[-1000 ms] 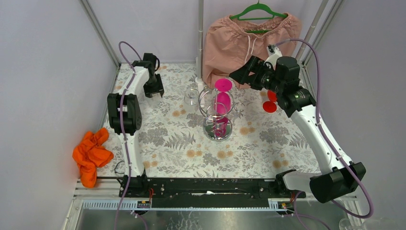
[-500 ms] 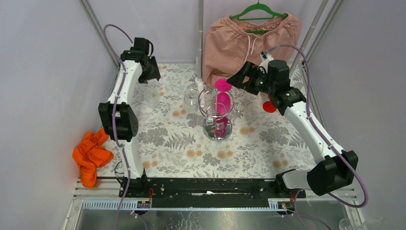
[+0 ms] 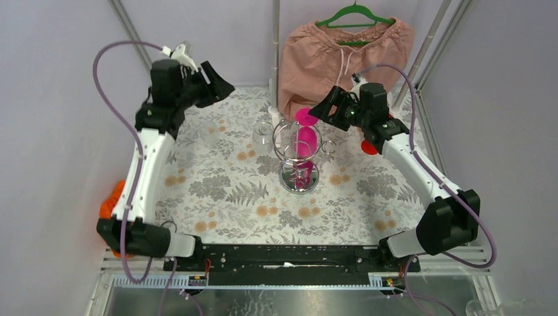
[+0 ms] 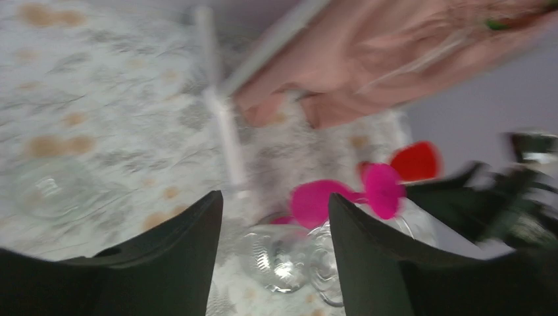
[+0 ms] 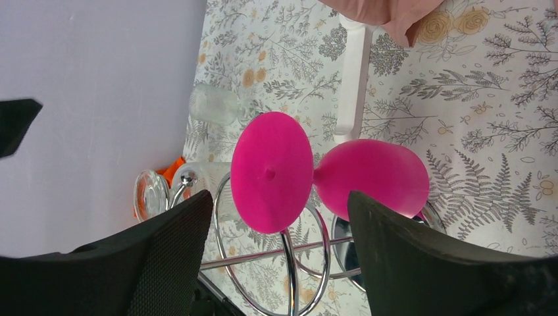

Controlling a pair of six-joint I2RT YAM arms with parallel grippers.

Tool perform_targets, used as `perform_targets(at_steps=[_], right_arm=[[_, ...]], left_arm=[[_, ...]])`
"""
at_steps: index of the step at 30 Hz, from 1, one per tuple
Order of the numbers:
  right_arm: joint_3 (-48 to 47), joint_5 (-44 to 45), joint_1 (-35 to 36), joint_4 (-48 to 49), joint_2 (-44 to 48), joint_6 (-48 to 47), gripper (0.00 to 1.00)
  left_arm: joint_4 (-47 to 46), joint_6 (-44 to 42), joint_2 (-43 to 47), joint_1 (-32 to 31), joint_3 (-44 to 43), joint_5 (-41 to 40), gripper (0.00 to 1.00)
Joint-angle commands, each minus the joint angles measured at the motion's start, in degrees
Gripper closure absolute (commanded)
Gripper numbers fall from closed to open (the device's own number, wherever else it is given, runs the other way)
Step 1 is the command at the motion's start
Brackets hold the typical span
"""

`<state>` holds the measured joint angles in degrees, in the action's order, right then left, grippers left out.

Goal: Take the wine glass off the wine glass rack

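The chrome wine glass rack (image 3: 298,172) stands mid-table. A pink wine glass (image 3: 304,139) hangs from it upside down, foot (image 3: 306,117) on top. My right gripper (image 3: 320,109) is open just right of that foot. In the right wrist view the foot (image 5: 271,172) and bowl (image 5: 372,178) lie ahead of the wide-apart gripper (image 5: 279,205) and nothing touches; chrome loops (image 5: 289,263) show below. A clear glass (image 3: 262,138) hangs on the rack's left. My left gripper (image 3: 220,84) is raised at the back left, open and empty (image 4: 275,204), looking blurrily at the clear glass (image 4: 279,263) and pink glass (image 4: 317,201).
Another clear glass (image 3: 209,131) lies on the flowered cloth at the back left. A red glass (image 3: 369,147) sits behind my right arm. Pink shorts on a green hanger (image 3: 345,49) hang at the back beside a white post (image 3: 275,39). An orange cloth (image 3: 108,201) lies off the table's left edge.
My left arm has lifted off the table at the back left, uncovering the clear glass there, and its jaws have widened. My right gripper has come down, close to the pink foot.
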<state>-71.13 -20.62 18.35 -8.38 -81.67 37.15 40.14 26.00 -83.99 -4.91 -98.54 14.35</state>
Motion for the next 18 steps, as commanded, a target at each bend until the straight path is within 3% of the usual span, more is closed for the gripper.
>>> perform_targets(at_steps=[1, 3, 6, 18], right_arm=[[0.8, -0.99, 0.03, 4.95, -0.87, 1.66, 0.2], [0.9, -1.62, 0.02, 5.55, -1.39, 2.27, 0.26], [1.44, -2.58, -0.1, 6.88, -1.86, 3.21, 0.31], [3.13, -3.57, -0.21, 10.54, -2.09, 6.13, 0.49]], left_arm=[[-34.94, 14.71, 9.96, 0.07, 19.92, 20.78, 0.31], [-50.17, 23.11, 12.96, 0.31, 28.69, 27.45, 0.28], [-61.42, 31.11, 12.75, 0.34, 33.06, 32.28, 0.28], [-57.89, 28.73, 12.94, 0.34, 32.18, 31.44, 0.28]])
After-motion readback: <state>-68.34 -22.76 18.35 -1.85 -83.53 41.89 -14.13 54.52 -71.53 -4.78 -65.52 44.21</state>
